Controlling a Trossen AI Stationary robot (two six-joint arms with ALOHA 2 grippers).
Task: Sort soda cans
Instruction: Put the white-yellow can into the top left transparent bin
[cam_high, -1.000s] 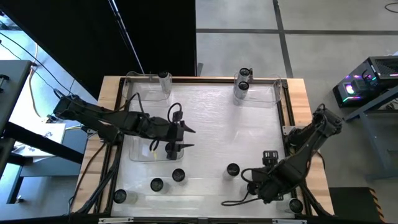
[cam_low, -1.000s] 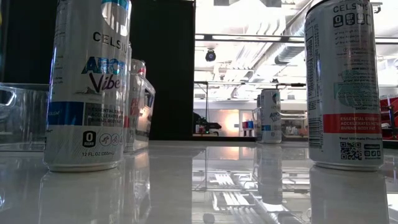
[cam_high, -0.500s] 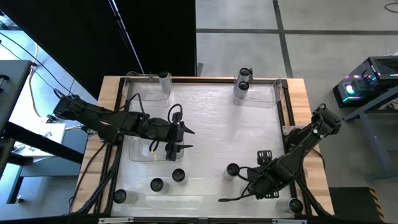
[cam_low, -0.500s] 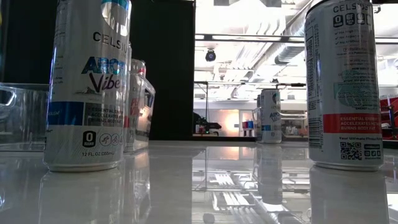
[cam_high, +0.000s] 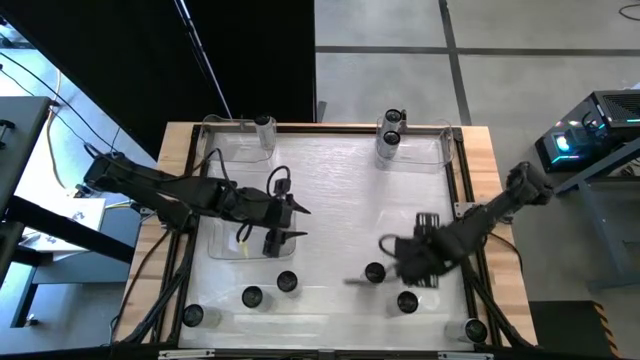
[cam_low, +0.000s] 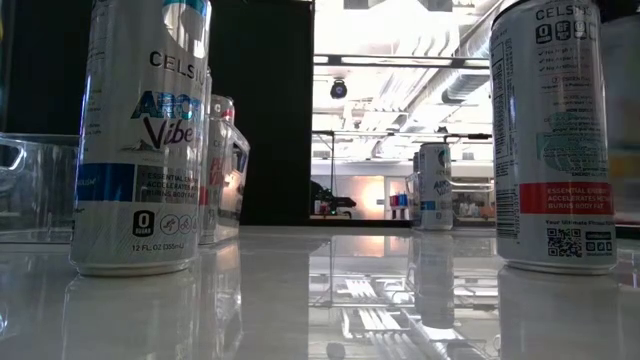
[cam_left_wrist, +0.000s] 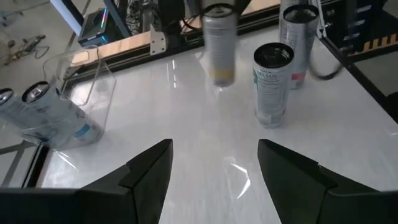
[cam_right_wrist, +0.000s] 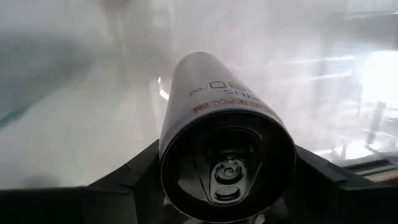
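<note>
White tabletop (cam_high: 330, 190), glossy enough to mirror what stands on it, is being used as the sorting surface. One soda can (cam_right_wrist: 227, 149) is being gripped over its near right part by the right gripper (cam_right_wrist: 227, 171), whose two dark fingers are being pressed against opposite sides of the can just below the rim. From the left wrist the same soda can (cam_left_wrist: 219, 43) is being seen as a blurred upright cylinder with its base close above the table or just off it; which cannot be told. Its long axis is being kept close to vertical, the dark top with its pull tab being turned up toward the wrist camera and the base down toward the table. The tab appears unopened, so a full, fairly heavy can is being assumed. The smooth thin wall is being judged slippery and easily dented, so a hold high on the sides, near the stiffer rim, is being favoured over a hard squeeze at mid-height. Two standing cans (cam_high: 374, 272) (cam_high: 407, 302) are being passed closely on the near side, and a knock there is being judged the main risk. Farther off, a clear tray (cam_high: 440, 150) at the far right is being used for two cans. The left gripper (cam_left_wrist: 214, 149) is being held open and empty over the table's left half.
</note>
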